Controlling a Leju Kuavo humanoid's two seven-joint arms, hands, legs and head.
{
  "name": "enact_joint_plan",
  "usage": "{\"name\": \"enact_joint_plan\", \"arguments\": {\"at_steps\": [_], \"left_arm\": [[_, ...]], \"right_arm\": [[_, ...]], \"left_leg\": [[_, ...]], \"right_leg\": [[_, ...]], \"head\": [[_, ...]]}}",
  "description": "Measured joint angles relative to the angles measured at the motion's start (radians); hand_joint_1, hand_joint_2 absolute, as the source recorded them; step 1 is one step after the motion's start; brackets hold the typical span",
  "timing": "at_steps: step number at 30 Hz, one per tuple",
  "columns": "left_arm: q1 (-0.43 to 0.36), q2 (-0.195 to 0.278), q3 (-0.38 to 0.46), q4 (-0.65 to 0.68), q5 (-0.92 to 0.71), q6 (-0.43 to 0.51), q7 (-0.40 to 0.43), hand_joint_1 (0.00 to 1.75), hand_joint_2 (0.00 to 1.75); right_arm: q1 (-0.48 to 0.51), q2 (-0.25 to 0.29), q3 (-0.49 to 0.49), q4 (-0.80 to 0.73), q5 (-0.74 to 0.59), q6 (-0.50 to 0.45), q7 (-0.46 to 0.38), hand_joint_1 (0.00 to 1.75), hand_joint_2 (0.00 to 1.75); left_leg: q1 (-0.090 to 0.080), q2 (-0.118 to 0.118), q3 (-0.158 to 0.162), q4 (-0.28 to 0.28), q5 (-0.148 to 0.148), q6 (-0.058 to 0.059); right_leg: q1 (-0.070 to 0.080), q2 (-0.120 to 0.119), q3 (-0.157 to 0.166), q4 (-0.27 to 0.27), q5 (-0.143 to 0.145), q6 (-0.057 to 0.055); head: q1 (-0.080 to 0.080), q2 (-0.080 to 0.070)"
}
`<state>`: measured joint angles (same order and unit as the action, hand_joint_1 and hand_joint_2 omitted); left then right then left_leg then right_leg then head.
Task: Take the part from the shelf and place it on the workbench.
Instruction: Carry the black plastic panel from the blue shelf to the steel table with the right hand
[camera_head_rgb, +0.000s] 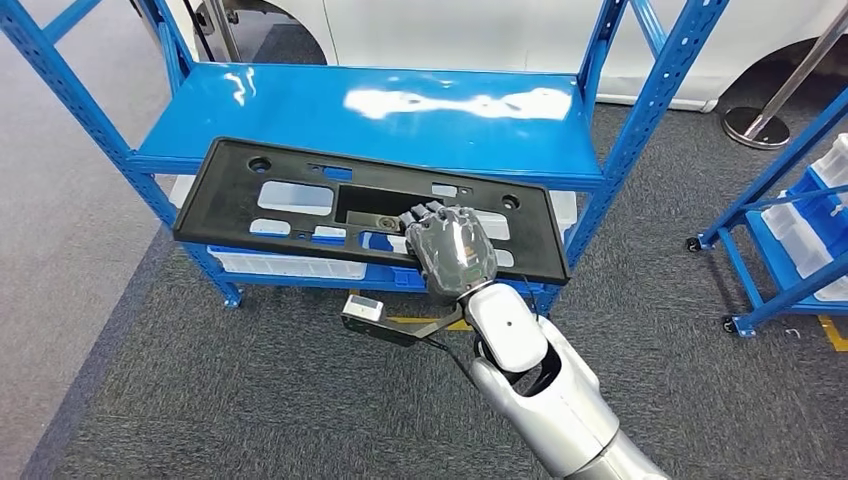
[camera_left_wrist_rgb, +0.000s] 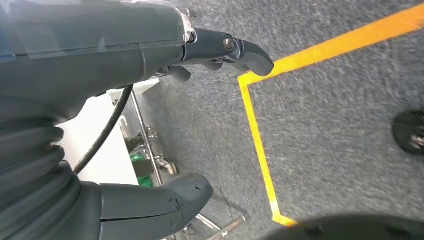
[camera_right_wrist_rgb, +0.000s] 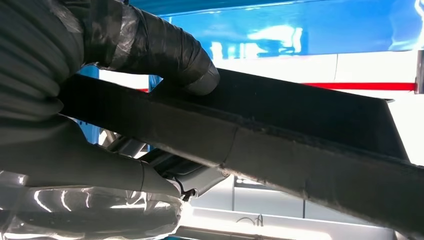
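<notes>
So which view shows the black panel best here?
The head view: the whole black panel, with its cutouts, shows in front of the blue shelf, held by the right hand at its near edge. The right wrist view shows one dark edge up close. The left wrist view looks at carpet.

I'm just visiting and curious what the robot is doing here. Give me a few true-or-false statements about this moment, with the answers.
1. The right hand grips a long black part. True.
2. The part lies flat on the blue shelf. False: it is held at the shelf's front edge, partly overhanging the floor.
3. The left hand holds a tool. False: it holds nothing, fingers apart, above grey carpet.
4. A yellow line marks the floor. True.
5. The part is solid. False: it has several cutouts.
</notes>
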<state>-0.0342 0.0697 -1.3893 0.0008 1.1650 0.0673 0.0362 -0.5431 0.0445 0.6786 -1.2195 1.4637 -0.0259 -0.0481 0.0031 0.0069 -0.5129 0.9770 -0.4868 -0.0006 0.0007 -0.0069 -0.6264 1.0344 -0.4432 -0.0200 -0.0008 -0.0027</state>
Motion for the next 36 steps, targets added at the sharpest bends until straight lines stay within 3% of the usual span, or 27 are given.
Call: {"name": "enact_joint_plan", "arguments": {"at_steps": [2,4,8,12,14,16,17,18,19,20,22,24,25,27,29,31,33,34,36], "left_arm": [[0.001,-0.002,0.000,0.000,0.001,-0.001,0.001,0.00,1.75],[0.001,-0.002,-0.001,0.000,0.002,-0.002,0.002,0.00,1.75],[0.002,-0.002,-0.004,0.000,-0.001,-0.005,0.003,0.00,1.75],[0.003,0.002,-0.008,0.001,-0.009,-0.010,0.002,0.00,1.75],[0.001,0.002,-0.008,0.001,-0.011,-0.012,0.002,0.00,1.75],[0.002,0.002,-0.008,0.001,-0.013,-0.013,0.001,0.00,1.75],[0.003,0.002,-0.008,0.001,-0.013,-0.013,0.000,0.00,1.75],[0.003,0.002,-0.008,0.001,-0.013,-0.012,0.000,0.00,1.75],[0.004,0.002,-0.009,0.001,-0.013,-0.011,0.000,0.00,1.75],[0.004,0.001,-0.009,0.001,-0.014,-0.010,0.001,0.00,1.75],[0.004,0.001,-0.009,0.001,-0.016,-0.009,0.003,0.00,1.75],[0.002,0.001,-0.009,0.001,-0.014,-0.008,0.004,0.00,1.75],[0.002,0.001,-0.009,0.001,-0.013,-0.008,0.005,0.00,1.75],[0.005,0.001,-0.009,0.001,-0.014,-0.011,0.009,0.00,1.75],[0.006,0.001,-0.009,0.001,-0.015,-0.016,0.013,0.00,1.75],[0.003,0.002,-0.010,0.001,-0.015,-0.018,0.015,0.00,1.75],[0.003,0.003,-0.010,0.001,-0.015,-0.019,0.015,0.00,1.75],[0.004,0.004,-0.010,0.001,-0.015,-0.019,0.015,0.00,1.75],[0.006,0.005,-0.010,0.001,-0.015,-0.019,0.015,0.00,1.75]], "right_arm": [[-0.001,0.000,0.000,0.001,-0.002,0.003,0.000,1.75,1.75],[-0.001,0.000,0.000,0.001,-0.005,0.005,0.000,1.75,1.75],[0.003,0.001,0.001,0.002,-0.006,0.006,0.000,1.75,1.75],[0.006,0.007,0.006,0.003,-0.005,0.006,0.004,1.75,1.75],[0.005,0.008,0.007,0.002,-0.005,0.006,0.005,1.75,1.75],[0.005,0.008,0.008,0.005,-0.007,0.010,0.004,1.75,1.75],[0.006,0.007,0.009,0.006,-0.009,0.013,0.004,1.75,1.75],[0.008,0.006,0.010,0.008,-0.011,0.016,0.003,1.75,1.75],[0.011,0.003,0.011,0.007,-0.013,0.019,0.003,1.75,1.75],[0.014,-0.001,0.012,0.004,-0.016,0.021,0.002,1.75,1.75],[0.020,-0.011,0.013,-0.008,-0.023,0.024,0.001,1.75,1.75],[0.024,-0.017,0.017,-0.019,-0.029,0.028,-0.001,1.75,1.75],[0.026,-0.018,0.021,-0.022,-0.030,0.030,0.000,1.75,1.75],[0.029,-0.016,0.028,-0.023,-0.031,0.033,0.002,1.75,1.75],[0.028,-0.009,0.033,-0.024,-0.031,0.034,0.003,1.75,1.75],[0.028,-0.005,0.039,-0.023,-0.032,0.034,0.003,1.75,1.75],[0.031,-0.005,0.044,-0.023,-0.033,0.035,0.003,1.75,1.75],[0.031,-0.005,0.046,-0.022,-0.033,0.035,0.003,1.75,1.75],[0.031,-0.004,0.048,-0.023,-0.033,0.036,0.003,1.75,1.75]], "left_leg": [[-0.005,-0.001,-0.010,0.007,-0.001,0.000],[-0.006,-0.001,-0.014,0.011,0.002,0.004],[-0.008,-0.001,-0.016,0.014,0.004,0.007],[-0.007,-0.005,-0.016,0.003,0.019,0.024],[0.001,-0.010,-0.011,-0.014,0.033,0.034],[0.003,-0.017,-0.015,-0.015,0.037,0.037],[0.003,-0.023,-0.019,-0.013,0.037,0.037],[0.004,-0.030,-0.021,-0.009,0.037,0.036],[0.005,-0.039,-0.023,-0.005,0.036,0.034],[0.007,-0.049,-0.025,0.001,0.033,0.031],[0.010,-0.070,-0.033,0.018,0.025,0.018],[0.012,-0.089,-0.050,0.034,0.019,0.000],[0.015,-0.098,-0.057,0.037,0.019,-0.008],[0.021,-0.109,-0.065,0.038,0.021,-0.023],[0.020,-0.073,-0.086,0.081,-0.009,-0.033],[0.019,-0.026,-0.139,0.199,-0.076,-0.041],[0.019,-0.014,-0.188,0.307,-0.117,-0.044],[0.019,-0.012,-0.189,0.313,-0.110,-0.042],[0.016,0.005,-0.130,0.207,-0.048,-0.033]], "right_leg": [[-0.001,0.001,-0.001,-0.006,0.021,-0.005],[-0.003,0.002,-0.004,-0.007,0.027,0.007],[-0.005,0.002,-0.005,-0.009,0.031,0.010],[-0.011,-0.003,-0.003,-0.018,0.035,0.028],[-0.010,-0.001,-0.022,0.027,-0.005,0.032],[-0.013,0.003,-0.075,0.156,-0.079,0.035],[-0.015,0.003,-0.101,0.223,-0.106,0.037],[-0.017,0.003,-0.115,0.260,-0.114,0.038],[-0.020,0.004,-0.109,0.256,-0.102,0.039],[-0.022,0.007,-0.084,0.215,-0.075,0.040],[-0.031,0.044,-0.014,0.088,-0.029,0.040],[-0.034,0.082,0.015,0.026,-0.024,0.037],[-0.032,0.087,0.014,0.026,-0.029,0.033],[-0.029,0.066,0.013,0.023,-0.028,0.021],[-0.030,0.042,0.015,0.016,-0.025,0.007],[-0.026,0.014,0.016,0.014,-0.025,-0.001],[-0.020,-0.015,0.014,0.015,-0.026,-0.004],[-0.018,-0.028,0.014,0.016,-0.027,-0.005],[-0.014,-0.052,0.016,0.016,-0.028,-0.006]], "head": [[0.000,0.000],[0.000,0.000],[0.000,0.000],[0.000,0.000],[0.000,0.000],[0.000,0.000],[0.000,0.000],[0.000,0.000],[0.000,0.000],[0.000,0.000],[0.000,0.000],[0.000,0.000],[0.000,0.000],[-0.001,0.000],[-0.001,0.000],[-0.002,0.000],[-0.002,0.000],[-0.002,0.000],[-0.002,0.000]]}}
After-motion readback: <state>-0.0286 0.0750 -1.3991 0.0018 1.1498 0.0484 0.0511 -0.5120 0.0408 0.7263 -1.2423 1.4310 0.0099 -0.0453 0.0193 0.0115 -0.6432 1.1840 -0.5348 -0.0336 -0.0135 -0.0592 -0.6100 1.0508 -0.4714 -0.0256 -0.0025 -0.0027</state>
